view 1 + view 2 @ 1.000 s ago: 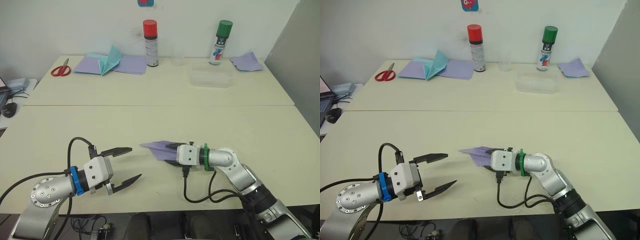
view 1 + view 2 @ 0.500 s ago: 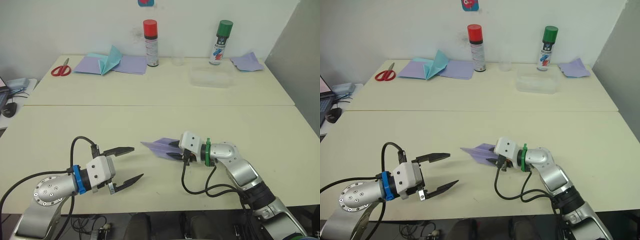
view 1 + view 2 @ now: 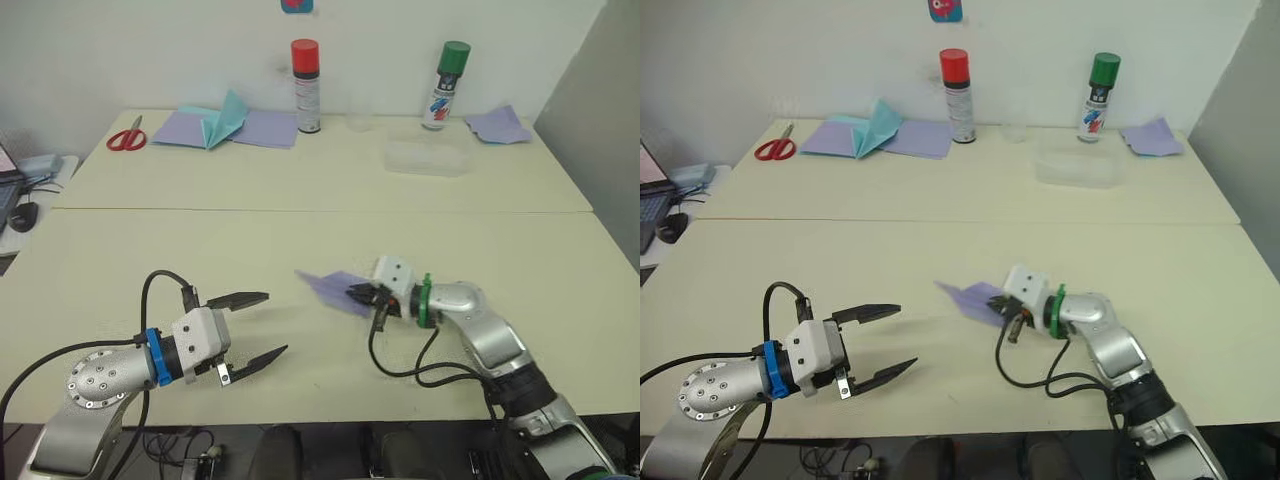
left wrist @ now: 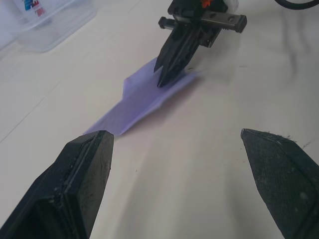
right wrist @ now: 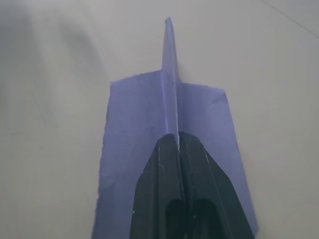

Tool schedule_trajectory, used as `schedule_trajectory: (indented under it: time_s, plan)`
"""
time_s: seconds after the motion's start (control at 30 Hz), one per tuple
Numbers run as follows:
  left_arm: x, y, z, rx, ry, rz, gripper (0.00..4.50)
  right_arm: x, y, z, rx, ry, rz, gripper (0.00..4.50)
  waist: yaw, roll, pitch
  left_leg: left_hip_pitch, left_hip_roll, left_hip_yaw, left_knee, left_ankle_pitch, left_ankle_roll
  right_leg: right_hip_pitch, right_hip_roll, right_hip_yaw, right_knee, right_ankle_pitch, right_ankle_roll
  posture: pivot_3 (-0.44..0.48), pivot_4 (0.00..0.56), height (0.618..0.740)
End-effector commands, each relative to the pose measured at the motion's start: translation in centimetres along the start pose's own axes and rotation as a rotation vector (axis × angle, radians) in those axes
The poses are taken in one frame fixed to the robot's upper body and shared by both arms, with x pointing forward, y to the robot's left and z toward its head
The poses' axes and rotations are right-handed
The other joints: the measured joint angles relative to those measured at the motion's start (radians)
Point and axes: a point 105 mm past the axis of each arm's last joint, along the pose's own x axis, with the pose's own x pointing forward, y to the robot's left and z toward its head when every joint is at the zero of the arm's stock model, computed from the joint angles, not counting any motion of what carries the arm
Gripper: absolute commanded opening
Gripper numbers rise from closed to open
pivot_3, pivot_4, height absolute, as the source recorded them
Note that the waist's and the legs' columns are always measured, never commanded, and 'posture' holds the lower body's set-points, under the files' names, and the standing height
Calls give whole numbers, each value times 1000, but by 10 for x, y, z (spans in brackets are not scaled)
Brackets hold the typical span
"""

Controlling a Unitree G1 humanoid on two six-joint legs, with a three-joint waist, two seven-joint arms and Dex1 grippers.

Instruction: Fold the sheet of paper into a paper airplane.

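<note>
Pincer right [image 3: 356, 294] clamped on paper airplane [image 3: 330, 286] keel, mid surface; left pincer [image 3: 262, 326] apart at 8 o'clock of it. We judge it light, flimsy: pinch the center fold

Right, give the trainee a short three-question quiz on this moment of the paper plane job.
1. True or false: the right gripper is shut on the paper airplane.
2. How does the left gripper stand? A) shut on a teal sheet B) open, apart from the airplane C) shut on the scissors
3. Fill in: at the far edge of the table, the spray can beside the lavender sheets has a ___ cap.

Key
1. True: its fingers are pinched on the plane's centre fold.
2. B
3. Red: the red-capped can; the green-capped can stands nearer the clear box.
</note>
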Motion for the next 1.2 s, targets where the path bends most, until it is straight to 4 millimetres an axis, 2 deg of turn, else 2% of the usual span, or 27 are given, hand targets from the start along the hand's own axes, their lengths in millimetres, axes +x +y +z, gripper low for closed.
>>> schedule_trajectory:
  time_s: [0.03,0.2,0.3,0.43,0.53,0.73,0.9,1.0,1.2]
  plan:
    - [3,2,31,-76,-70,-42,4500,-29,-15,28,69,-83,-126,44,-2,0,0,0,0,0,0,0,0,0,0,0,0,0,0,0,150,740]
    - [13,15,49,-114,-57,-127,4500,-58,-52,10,227,-4,-543,44,-4,0,0,1,0,-2,2,0,0,0,1,0,3,0,0,0,150,740]
    - [21,15,55,-79,-46,-168,4500,-71,-60,-5,287,37,-737,44,-7,0,0,1,0,-1,5,0,0,0,1,1,6,0,0,0,150,740]
    - [28,19,56,-70,-57,-166,4500,-70,-49,-17,331,63,-784,44,-11,0,0,0,-1,0,5,0,0,-1,1,2,6,0,0,0,150,740]
    - [33,26,55,-54,-63,-154,4500,-61,-43,-26,405,60,-789,44,-10,0,0,0,-1,-1,6,0,0,-1,2,1,6,0,0,0,150,740]
    - [38,29,49,-47,-60,-151,4500,-47,-50,-24,423,30,-816,44,-12,0,0,0,-1,0,9,0,0,-1,3,2,8,0,1,0,150,740]
    - [36,29,45,-48,-45,-147,4500,-38,-47,-21,456,0,-789,44,-12,0,0,0,-1,0,10,0,0,-1,3,2,8,1,1,0,150,740]
    - [36,30,43,-47,-38,-139,4500,-34,-45,-19,465,-20,-773,635,-13,0,0,0,0,0,9,0,0,-1,3,2,8,1,1,0,150,740]
    - [33,31,40,-51,-26,-124,4500,-43,-46,-7,371,-61,-753,2851,-12,0,0,-1,-1,0,9,0,0,-1,3,2,7,1,1,0,150,740]
